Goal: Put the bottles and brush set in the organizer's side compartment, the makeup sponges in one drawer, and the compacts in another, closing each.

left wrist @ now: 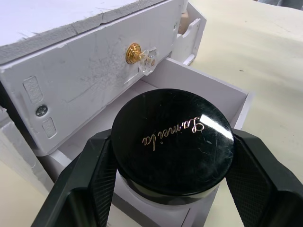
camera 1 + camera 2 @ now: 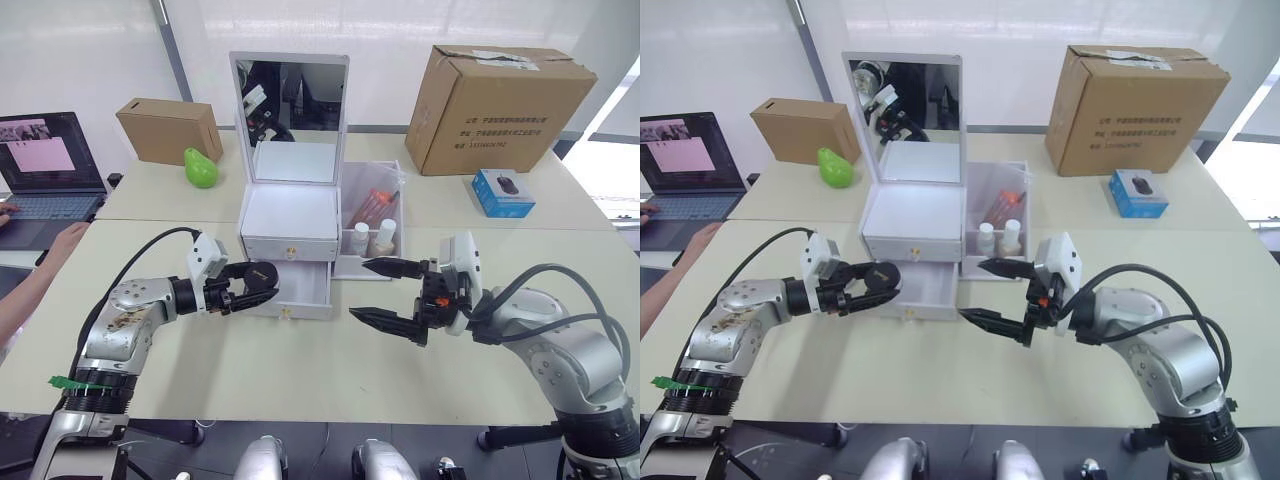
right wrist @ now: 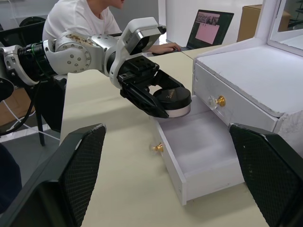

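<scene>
At the left of the table, the left gripper [image 2: 262,283] is clamped on a compact [image 1: 173,144], one finger on each side of its round rim, so the case hangs free over the open lower drawer [image 3: 201,151] and can be let go straight into it; the lid faces up, gold lettering showing, and the case lies flat, its broad face level with the drawer floor; being round, it has no long axis to speak of. Above it, the upper drawer [image 2: 290,243] of the organizer [image 2: 290,215] is pushed in, its gold knob [image 1: 134,53] facing front; the lower one is pulled well out, seemingly to receive the compact. To the right, the side compartment [image 2: 372,225] already holds two small white-capped bottles [image 2: 373,237] standing upright, with the brush set [image 2: 375,205] leaning behind them. Farther right, the right gripper [image 2: 387,291] hovers just off the organizer's front corner, fingers spread wide and holding nothing, probably waiting to push the drawer home.
</scene>
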You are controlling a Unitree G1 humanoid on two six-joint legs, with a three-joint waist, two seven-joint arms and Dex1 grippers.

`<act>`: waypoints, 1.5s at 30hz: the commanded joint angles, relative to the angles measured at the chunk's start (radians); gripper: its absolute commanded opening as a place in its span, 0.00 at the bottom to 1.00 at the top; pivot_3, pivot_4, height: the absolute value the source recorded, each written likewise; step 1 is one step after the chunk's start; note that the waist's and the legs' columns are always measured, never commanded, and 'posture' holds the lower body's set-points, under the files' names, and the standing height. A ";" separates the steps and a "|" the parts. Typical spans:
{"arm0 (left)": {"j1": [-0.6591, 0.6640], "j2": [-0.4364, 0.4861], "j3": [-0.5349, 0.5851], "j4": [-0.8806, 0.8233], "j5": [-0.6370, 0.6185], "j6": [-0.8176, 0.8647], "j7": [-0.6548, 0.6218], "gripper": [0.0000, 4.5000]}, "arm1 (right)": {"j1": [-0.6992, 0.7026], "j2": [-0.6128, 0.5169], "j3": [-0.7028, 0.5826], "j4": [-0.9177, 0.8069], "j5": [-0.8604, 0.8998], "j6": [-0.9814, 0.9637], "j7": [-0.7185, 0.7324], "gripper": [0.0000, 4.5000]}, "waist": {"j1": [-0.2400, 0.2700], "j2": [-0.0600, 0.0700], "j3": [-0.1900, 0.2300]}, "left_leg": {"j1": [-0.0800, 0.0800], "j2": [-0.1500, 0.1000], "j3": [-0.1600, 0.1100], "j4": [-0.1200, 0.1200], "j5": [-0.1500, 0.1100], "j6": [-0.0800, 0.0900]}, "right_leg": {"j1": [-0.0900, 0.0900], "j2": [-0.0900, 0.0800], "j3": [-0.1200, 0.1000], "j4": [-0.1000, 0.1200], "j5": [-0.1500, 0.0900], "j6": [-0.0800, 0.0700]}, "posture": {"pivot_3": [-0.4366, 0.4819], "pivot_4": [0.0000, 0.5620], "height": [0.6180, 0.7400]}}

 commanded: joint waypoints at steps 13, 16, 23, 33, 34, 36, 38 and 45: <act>-0.029 -0.007 0.006 -0.008 0.004 -0.010 -0.006 0.93 | 0.005 -0.006 -0.036 -0.041 0.017 0.007 -0.007 1.00 | 0.000 0.000 0.000 | 0.000 0.000 0.000 0.000 0.000 0.000 | 0.000 0.000 0.000 0.000 0.000 0.000 | 0.48 0.27 1.00; -0.033 -0.008 0.011 -0.011 0.000 -0.009 -0.003 1.00 | 0.004 -0.004 -0.036 -0.041 0.017 0.007 -0.010 1.00 | 0.000 0.000 0.000 | 0.000 0.000 0.000 0.000 0.000 0.000 | 0.000 0.000 0.000 0.000 0.000 0.000 | 0.48 0.27 1.00; -0.011 0.033 0.083 -0.071 -0.060 0.042 -0.006 1.00 | 0.017 -0.021 -0.069 -0.032 0.018 0.004 -0.008 1.00 | -0.001 0.000 0.000 | 0.000 0.000 0.000 0.000 0.000 0.000 | 0.000 0.000 0.000 0.000 0.000 0.000 | 0.48 0.27 1.00; 0.054 0.087 0.150 -0.150 -0.094 0.092 0.020 1.00 | 0.047 -0.038 -0.120 -0.014 0.014 -0.001 -0.006 1.00 | 0.000 0.000 0.000 | 0.000 0.000 0.000 0.000 0.000 0.000 | 0.001 0.000 0.000 0.000 0.000 0.000 | 0.48 0.27 1.00; 0.052 0.084 0.149 -0.153 -0.099 0.097 0.017 1.00 | 0.046 -0.037 -0.120 -0.014 0.013 -0.001 -0.007 1.00 | 0.001 0.000 0.000 | 0.000 0.000 0.000 0.000 0.000 0.000 | 0.001 -0.001 0.000 0.000 0.000 0.000 | 0.48 0.27 1.00; 0.049 0.081 0.149 -0.156 -0.108 0.105 0.011 1.00 | 0.046 -0.037 -0.120 -0.014 0.014 0.000 -0.007 1.00 | 0.001 0.000 0.000 | 0.000 0.000 0.000 0.000 0.000 0.000 | 0.001 -0.001 0.000 0.000 0.000 0.000 | 0.48 0.27 1.00; 0.048 0.080 0.150 -0.158 -0.122 0.113 0.002 0.96 | 0.048 -0.038 -0.122 -0.015 0.013 -0.001 -0.006 1.00 | -0.001 0.000 0.000 | 0.000 0.000 0.000 0.000 0.000 0.000 | 0.001 0.000 0.000 0.000 0.000 0.000 | 0.48 0.27 1.00; 0.050 0.094 0.120 -0.182 -0.171 0.169 -0.069 0.50 | 0.061 -0.036 -0.118 -0.031 0.012 0.003 -0.018 1.00 | -0.002 0.000 0.000 | 0.000 0.000 0.000 0.000 0.000 0.000 | 0.001 0.000 0.000 0.000 0.000 0.000 | 0.48 0.27 1.00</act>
